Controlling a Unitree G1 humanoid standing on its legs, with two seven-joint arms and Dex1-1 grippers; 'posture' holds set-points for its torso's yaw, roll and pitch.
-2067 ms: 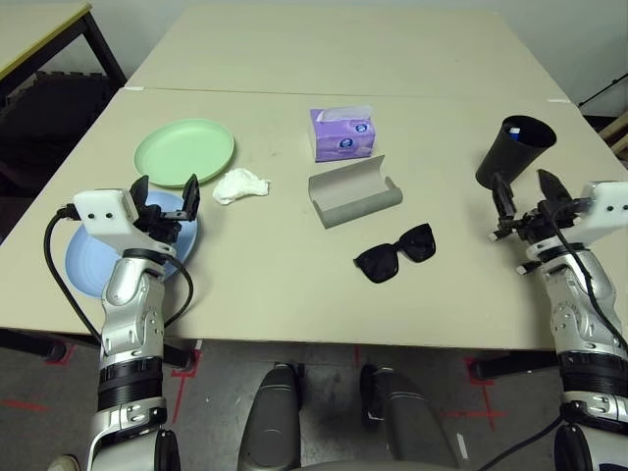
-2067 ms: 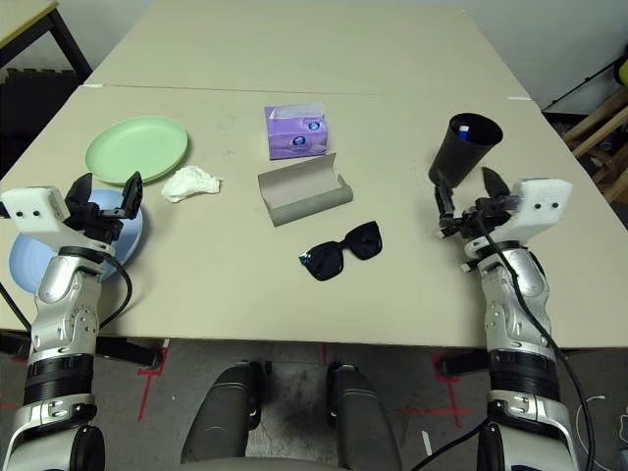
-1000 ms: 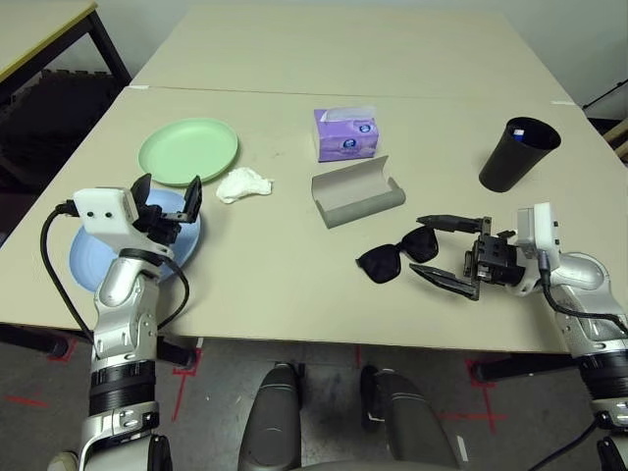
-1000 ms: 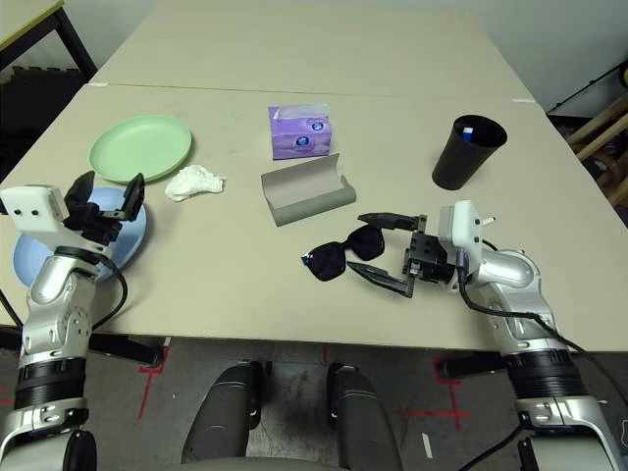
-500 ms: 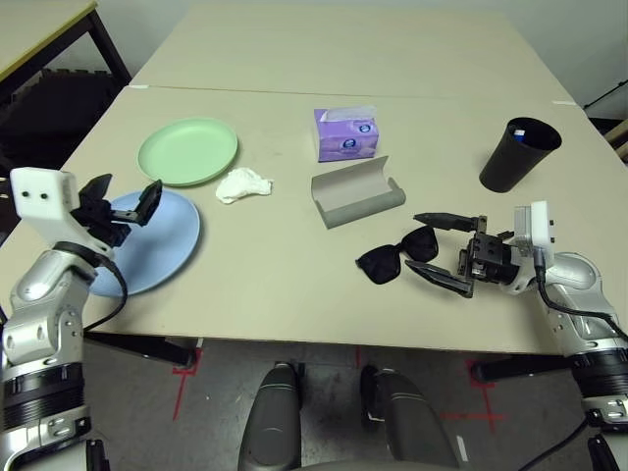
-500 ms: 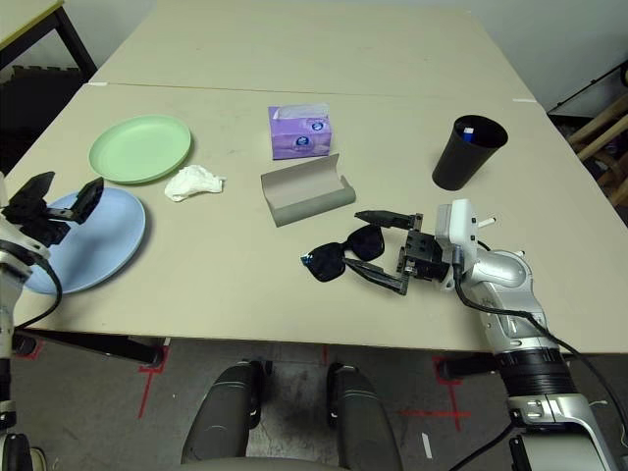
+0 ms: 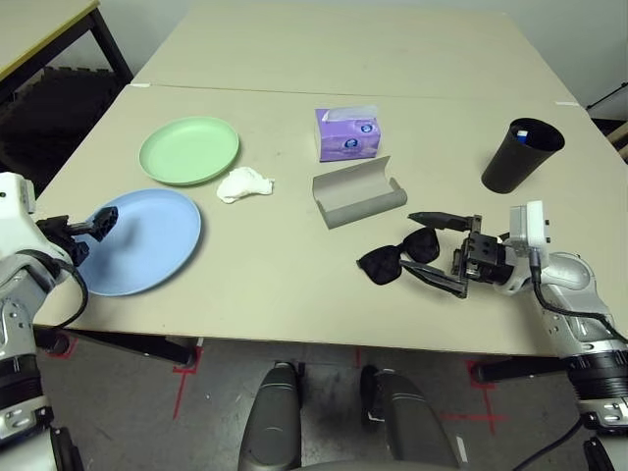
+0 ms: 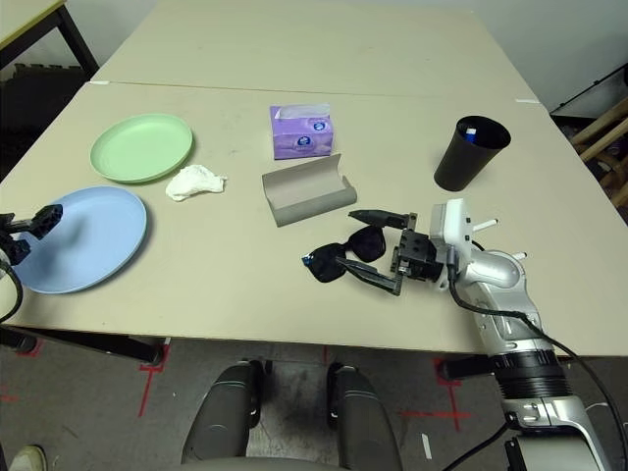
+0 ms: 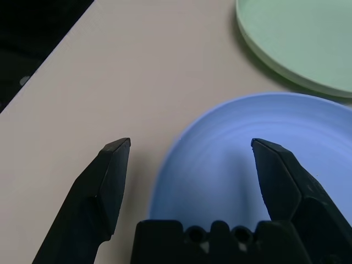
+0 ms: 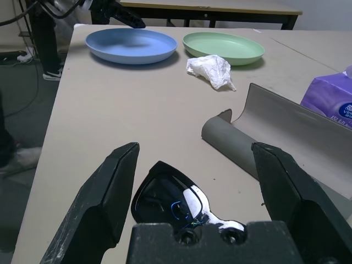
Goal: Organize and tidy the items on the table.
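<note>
Black sunglasses (image 7: 397,257) lie in front of the grey glasses case (image 7: 357,193), which lies open. My right gripper (image 7: 412,242) is open and lies level with the table, its fingers either side of the sunglasses' right lens (image 10: 170,201). My left gripper (image 9: 190,144) is open at the left rim of the light blue plate (image 7: 142,240). The pale green plate (image 7: 189,149) sits behind it, with the crumpled white tissue (image 7: 241,183) to its right. At the right stands the black cup (image 7: 522,154). Thin white pens (image 8: 487,225) lie by my right forearm.
A purple tissue box (image 7: 345,134) stands behind the case. The table (image 7: 285,285) has bare room along its front edge and between the blue plate and the sunglasses. A second table (image 7: 343,49) adjoins at the back.
My left gripper has drawn back to the left, off the blue plate to its left rim. My right gripper has swung from beside the black cup to around the sunglasses.
</note>
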